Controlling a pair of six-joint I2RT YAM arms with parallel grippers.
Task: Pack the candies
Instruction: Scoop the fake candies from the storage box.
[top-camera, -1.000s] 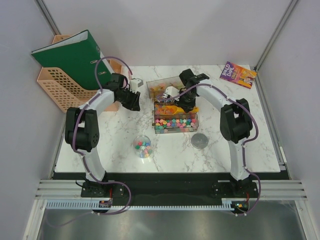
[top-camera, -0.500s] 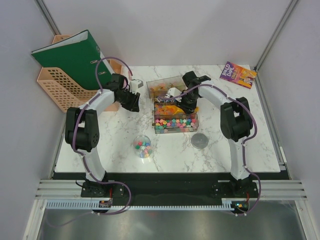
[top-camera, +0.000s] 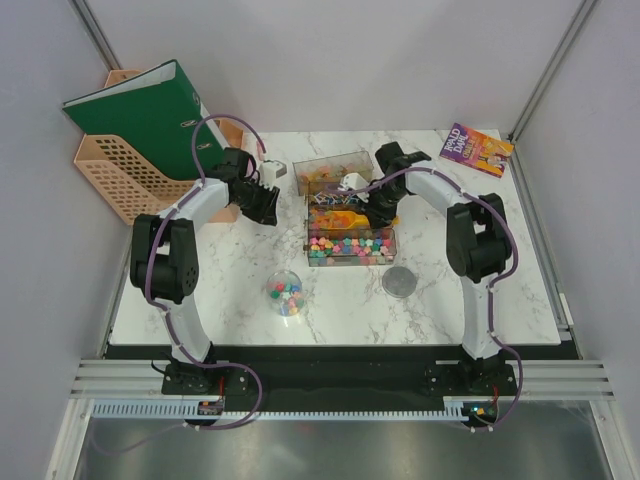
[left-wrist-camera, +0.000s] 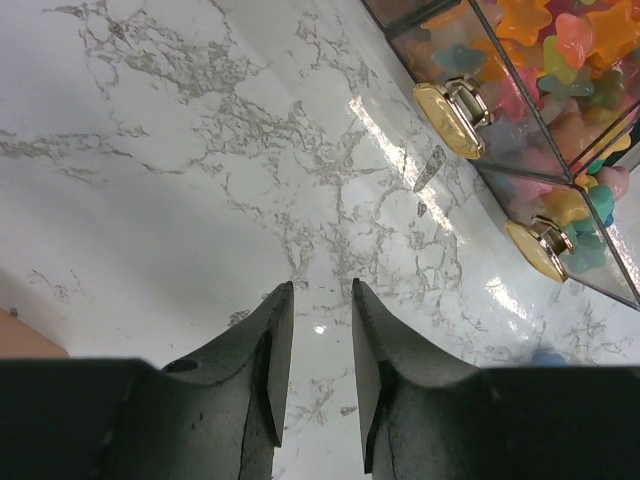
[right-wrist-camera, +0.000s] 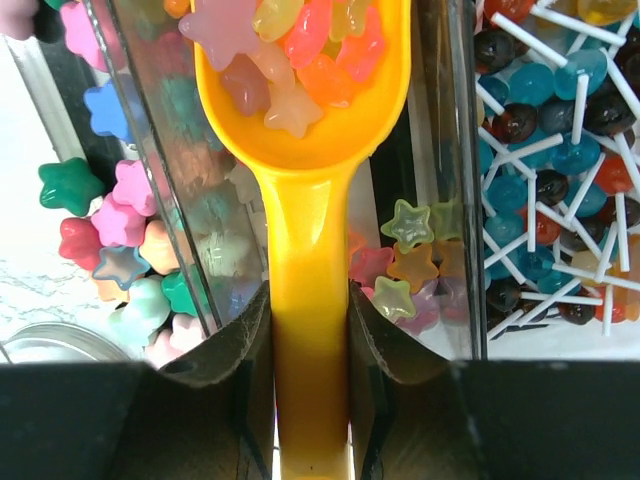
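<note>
My right gripper is shut on the handle of the orange scoop. The scoop holds a heap of translucent star-shaped candies above the clear compartment box. Opaque multicoloured candies fill the box's near compartment, and more translucent stars lie under the scoop. In the top view the right gripper is over the box's middle. A clear cup with some candies stands in front of the box. My left gripper is slightly open and empty over the marble, left of the box.
Lollipops fill the box's far compartment. A round metal lid lies right of the cup. A book lies at the back right. A green binder rests on a peach basket at the back left.
My right arm has shifted a little to the right with the scoop over the box. The left arm has not moved.
</note>
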